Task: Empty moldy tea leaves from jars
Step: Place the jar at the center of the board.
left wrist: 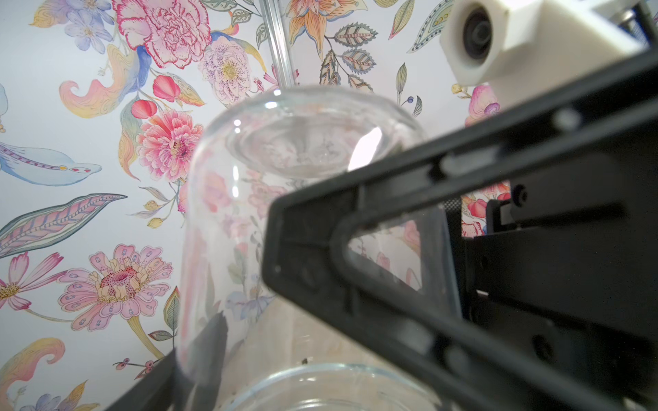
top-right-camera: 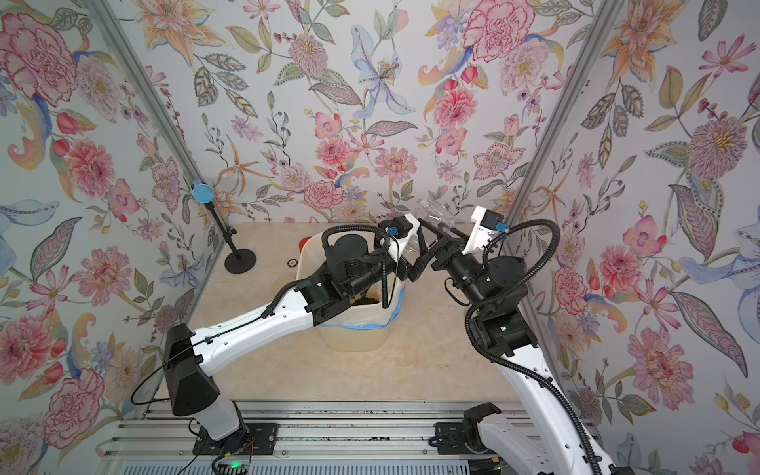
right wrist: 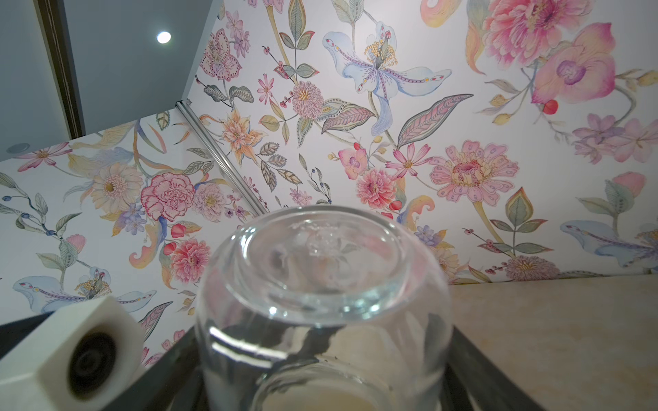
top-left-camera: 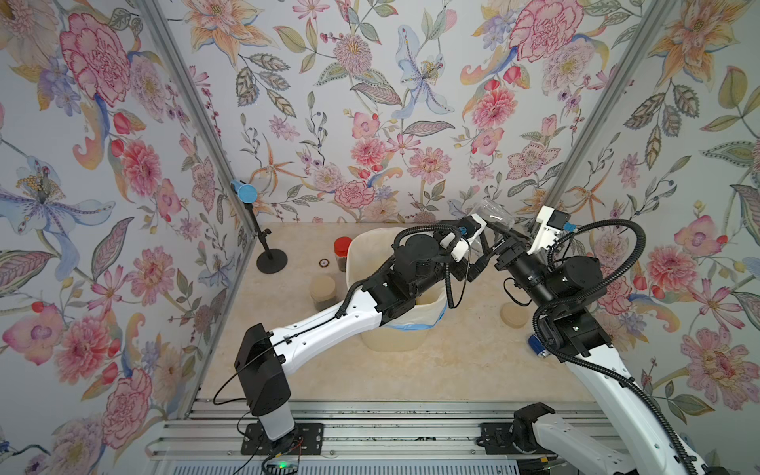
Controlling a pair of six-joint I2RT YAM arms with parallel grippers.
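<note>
A clear, empty jar (top-left-camera: 495, 214) (top-right-camera: 436, 212) hangs bottom-up above the back right of the table. My right gripper (top-left-camera: 499, 235) (right wrist: 325, 373) is shut on the jar (right wrist: 320, 284), a finger on each side. From over the bin, my left gripper (top-left-camera: 485, 247) (left wrist: 327, 391) stands round the mouth end of the jar (left wrist: 285, 178); dark fingers show at the glass, but contact is unclear. Dark tea leaves (top-right-camera: 364, 301) lie in the bin. A red-capped jar (top-left-camera: 342, 251) and a beige-lidded jar (top-left-camera: 323, 290) stand left of the bin, both holding dark leaves.
The cream bin (top-left-camera: 366, 246) with its white liner stands mid-table under my left arm. A loose beige lid (top-left-camera: 514, 314) lies on the table near my right arm. A black stand (top-left-camera: 271, 261) with a blue top is at the back left corner. Flowered walls close three sides.
</note>
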